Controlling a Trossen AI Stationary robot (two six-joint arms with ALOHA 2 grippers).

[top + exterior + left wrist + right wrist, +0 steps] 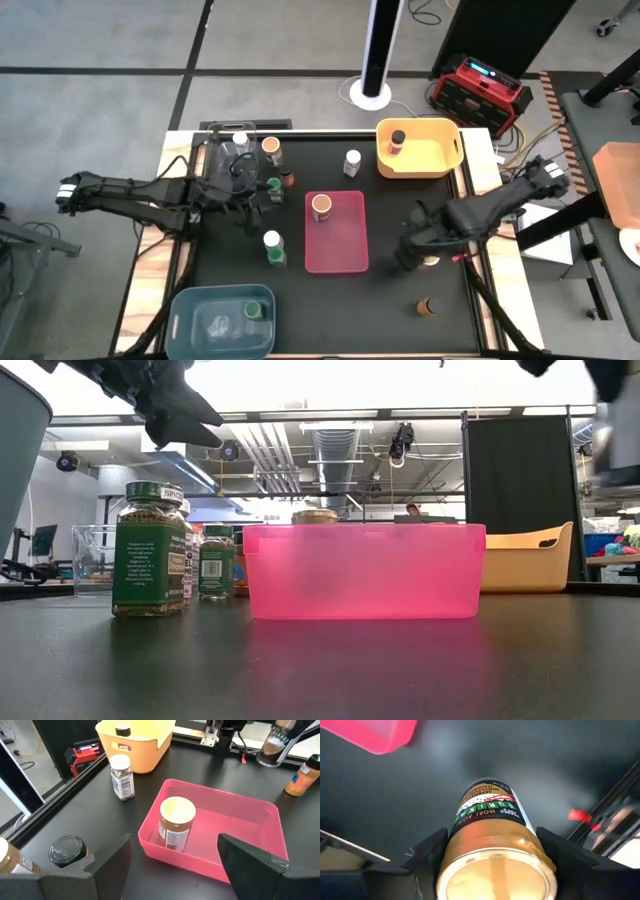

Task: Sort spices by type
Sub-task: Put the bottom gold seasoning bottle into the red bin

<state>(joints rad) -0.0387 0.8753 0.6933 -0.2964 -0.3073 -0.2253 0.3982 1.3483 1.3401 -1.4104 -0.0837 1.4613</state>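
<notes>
My right gripper (415,252) hangs over the table's right half, right of the pink bin (337,240), shut on a tan-lidded spice jar (490,815). Inside the pink bin stands a like jar (176,822) on its base. My left gripper (175,840) hovers open at the pink bin's left, above the jars there, with nothing between its fingers. A dark-lidded jar (398,140) stands in the yellow bin (440,160). A green-lidded jar (252,311) stands in the blue bin (190,305). White-lidded (352,162), green-lidded (274,184) and orange-lidded (271,150) jars stand on the table. My right gripper pinches the jar's upper body (457,837), just below its tan lid, between the two fingers (427,852). The fingers come from above, pointing down. The jar hangs lifted clear of the table, lid toward the wrist and base downward.
A clear bin (225,160) sits at the far left. A white-lidded jar (271,240) and a green one (277,258) stand just left of the pink bin. A dark brown jar (429,306) stands near the front right. Bare black tabletop lies between it and the pink bin.
</notes>
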